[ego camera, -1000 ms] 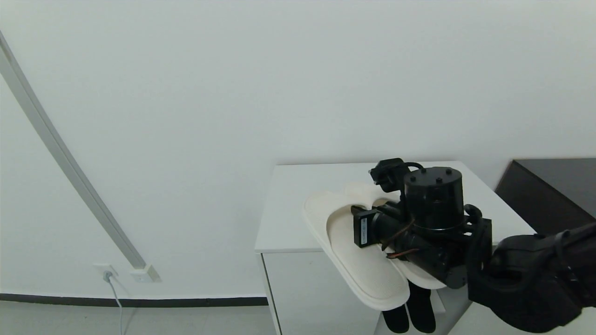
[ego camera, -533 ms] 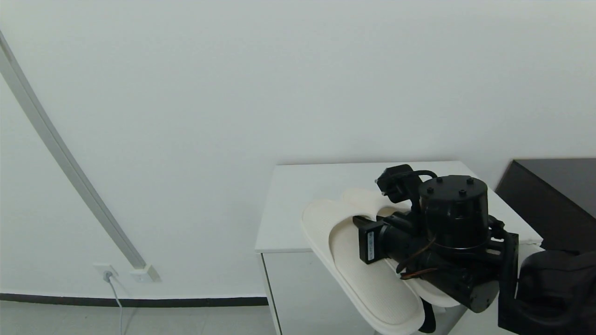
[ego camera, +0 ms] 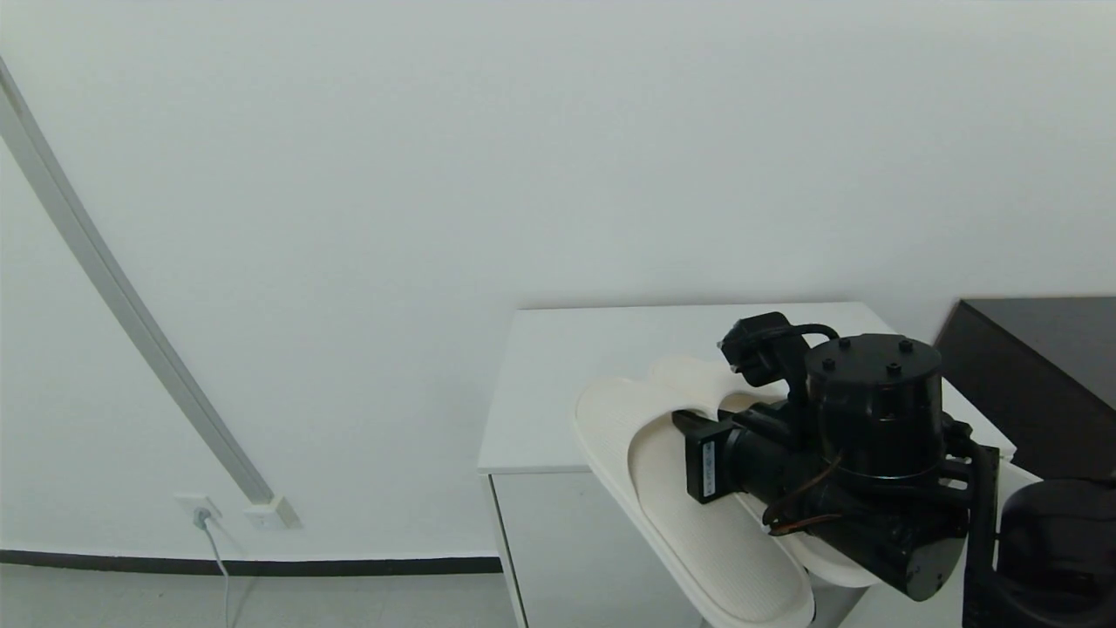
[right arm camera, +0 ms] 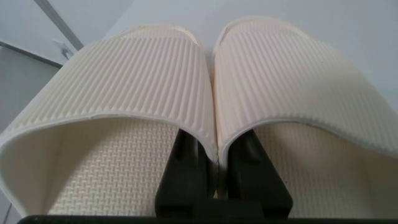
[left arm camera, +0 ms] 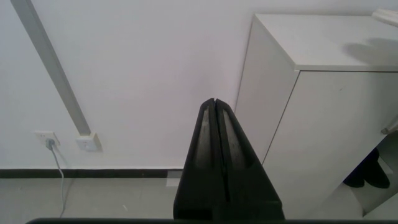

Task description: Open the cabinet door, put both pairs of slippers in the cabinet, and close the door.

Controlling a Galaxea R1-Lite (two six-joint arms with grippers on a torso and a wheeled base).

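I count cream slippers [ego camera: 697, 515]: two, one pair. Dark slippers [left arm camera: 367, 177], lower right in the left wrist view: two, I think. White cabinet [ego camera: 558, 384]: one. Dark table [ego camera: 1037, 349], right edge: one. Wall socket [ego camera: 199, 506]: one; cord [ego camera: 218, 558]: one. Grey wall strip [ego camera: 113, 288]: one. My pincers: two, left pincer [left arm camera: 214, 106] and right pincer [right arm camera: 216, 155].

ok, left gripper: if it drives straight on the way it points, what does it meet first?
Probably the white wall, just beside the side panel of the cabinet. The shut left gripper has nothing nearer in line. Depth is unclear, so it might clip the cabinet.
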